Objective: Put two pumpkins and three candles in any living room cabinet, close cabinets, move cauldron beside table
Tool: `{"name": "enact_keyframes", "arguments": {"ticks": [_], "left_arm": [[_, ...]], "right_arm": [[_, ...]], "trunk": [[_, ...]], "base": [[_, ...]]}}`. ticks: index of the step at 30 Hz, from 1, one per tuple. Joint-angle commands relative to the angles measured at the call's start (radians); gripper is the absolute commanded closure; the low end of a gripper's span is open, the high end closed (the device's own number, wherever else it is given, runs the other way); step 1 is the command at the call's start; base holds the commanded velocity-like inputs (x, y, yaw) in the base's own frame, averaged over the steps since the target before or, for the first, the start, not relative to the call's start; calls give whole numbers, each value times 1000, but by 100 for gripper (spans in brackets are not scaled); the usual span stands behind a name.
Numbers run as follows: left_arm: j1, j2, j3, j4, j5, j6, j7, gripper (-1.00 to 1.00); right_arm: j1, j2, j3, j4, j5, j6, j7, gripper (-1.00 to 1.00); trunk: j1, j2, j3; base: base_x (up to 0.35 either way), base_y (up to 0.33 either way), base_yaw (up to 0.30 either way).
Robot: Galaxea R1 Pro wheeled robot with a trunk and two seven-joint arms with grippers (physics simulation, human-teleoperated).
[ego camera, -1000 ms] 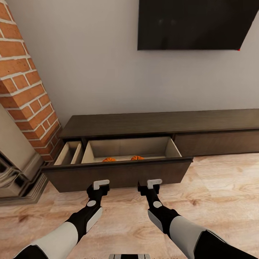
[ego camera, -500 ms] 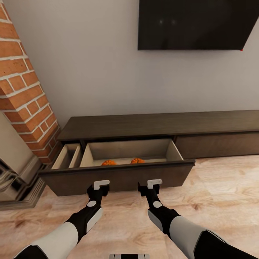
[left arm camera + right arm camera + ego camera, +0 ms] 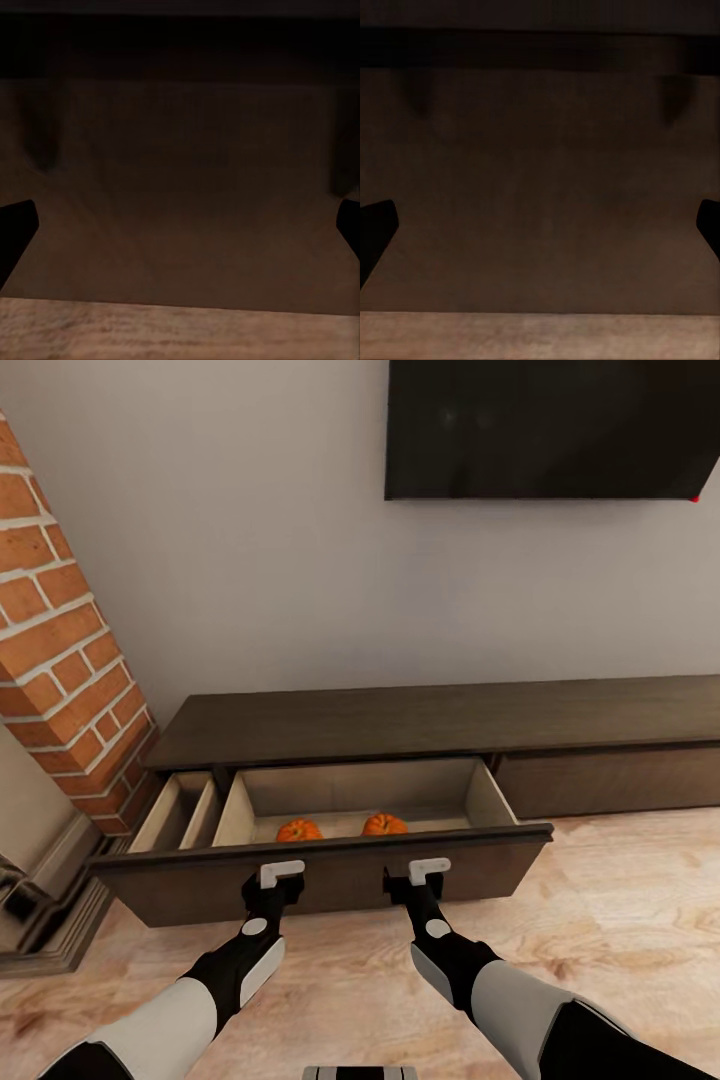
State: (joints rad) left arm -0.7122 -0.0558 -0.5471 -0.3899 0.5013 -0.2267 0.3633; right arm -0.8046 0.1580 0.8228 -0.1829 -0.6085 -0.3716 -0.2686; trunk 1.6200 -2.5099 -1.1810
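A long, low dark-brown cabinet (image 3: 440, 720) stands against a pale wall beneath a wall-mounted black screen (image 3: 545, 425), its wide drawer (image 3: 320, 870) pulled out over the light wood floor (image 3: 620, 920). Two small orange pumpkins sit on the drawer's pale bottom, close to its front wall: the left pumpkin (image 3: 299, 830) just left of centre, the right pumpkin (image 3: 384, 825) just right of it, with a gap between them. A narrower compartment (image 3: 180, 812) lies open at the drawer's left end, beside a red brick column (image 3: 60, 660). The left gripper (image 3: 281, 873) and right gripper (image 3: 428, 870) are both held up against the outside of the drawer front, the left below the left pumpkin, the right a little past the right one. In both wrist views the dark fingertips (image 3: 15, 229) (image 3: 376, 225) stand wide apart at the picture edges with nothing between them, facing the brown panel.
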Motion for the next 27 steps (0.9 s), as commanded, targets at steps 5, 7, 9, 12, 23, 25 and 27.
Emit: {"name": "enact_keyframes", "arguments": {"ticks": [5,7,9,12,23,25,27], "left_arm": [[-1,1,-8,0,8,-5,5,-100],[-1,0,-8,0,8,-5,5,-100],[-1,0,-8,0,8,-5,5,-100],[-1,0,-8,0,8,-5,5,-100],[-1,0,-8,0,8,-5,5,-100],[-1,0,-8,0,8,-5,5,-100],[-1,0,-8,0,8,-5,5,-100]], "right_arm": [[-1,0,9,0,-7,-3,-5,-100],[-1,0,9,0,-7,-3,-5,-100],[-1,0,9,0,-7,-3,-6,-100],[-1,0,9,0,-7,-3,-6,-100],[-1,0,9,0,-7,-3,-6,-100],[-1,0,9,0,-8,-3,-6,-100],[-1,0,9,0,-8,-3,-6,-100]], "trunk": [[0,0,-1],[0,0,-1],[0,0,-1],[0,0,-1],[0,0,-1],[0,0,-1],[0,0,-1]], "base": [[153,0,0],[316,0,0],[334,0,0],[339,0,0],[337,0,0],[300,0,0],[282,0,0]]}}
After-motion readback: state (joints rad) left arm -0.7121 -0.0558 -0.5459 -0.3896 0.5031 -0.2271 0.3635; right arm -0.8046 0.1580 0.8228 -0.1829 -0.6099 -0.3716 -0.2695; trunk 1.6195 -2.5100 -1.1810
